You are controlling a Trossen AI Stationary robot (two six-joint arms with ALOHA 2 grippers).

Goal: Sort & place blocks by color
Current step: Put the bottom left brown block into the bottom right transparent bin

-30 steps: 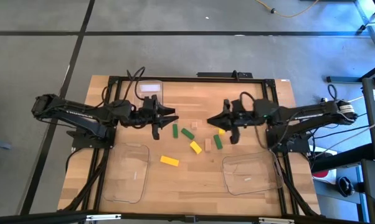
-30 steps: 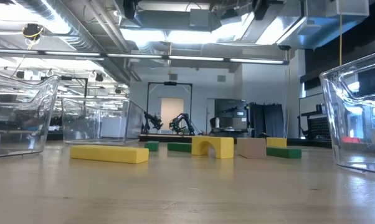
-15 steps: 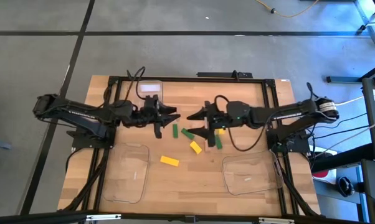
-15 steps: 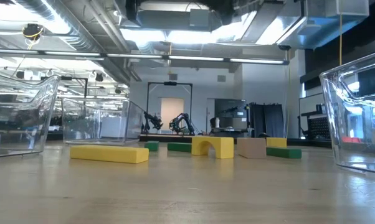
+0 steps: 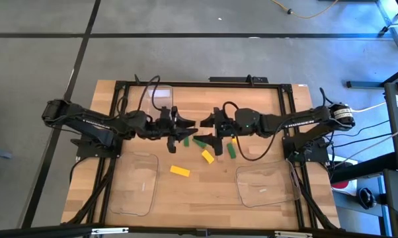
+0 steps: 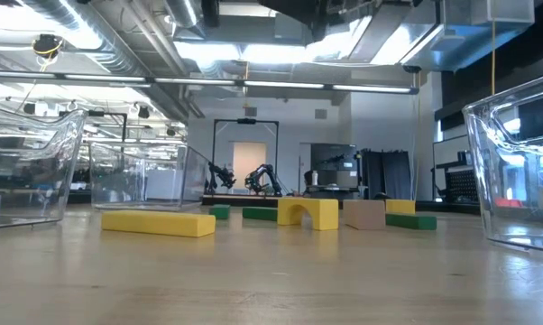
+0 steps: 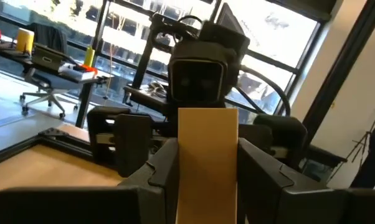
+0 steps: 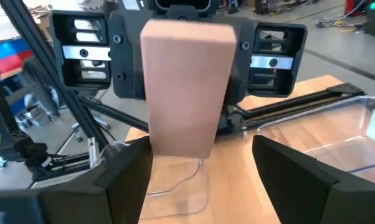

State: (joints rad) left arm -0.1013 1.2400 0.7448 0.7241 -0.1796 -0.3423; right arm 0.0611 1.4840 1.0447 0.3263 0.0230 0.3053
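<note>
My left gripper [image 5: 184, 127] hangs over the table's middle, shut on a tan wooden block [image 7: 206, 155] that sticks out toward the right arm. My right gripper [image 5: 209, 130] faces it and is open. Its fingers [image 8: 128, 180] stand on either side of the block's free end [image 8: 186, 81]; no touch shows. On the table below lie green blocks [image 5: 200, 141], [image 5: 231, 151] and yellow blocks [image 5: 207, 156], [image 5: 180, 170]. The low view shows a yellow bar [image 6: 159, 223], a yellow arch [image 6: 308, 212] and a tan cube [image 6: 364, 214] resting flat on the wood. My left gripper pinches the tan block by its two long sides [image 7: 182, 168] between its two fingers, at the end nearer the wrist. The fingers reach level from the table's left and lie along the block. The block is lifted clear of the table, its free end pointing toward the right arm.
Three clear plastic trays stand on the table: one near left [image 5: 134, 182], one near right [image 5: 265, 184], one at the far side [image 5: 160, 98]. A black frame [image 5: 199, 82] borders the table. Bare wood lies between the two near trays.
My right gripper has opened and gone toward the table's left, up to the left gripper, until its fingers flank the tan block's free end. My left gripper has moved a little toward the right with the block still held.
</note>
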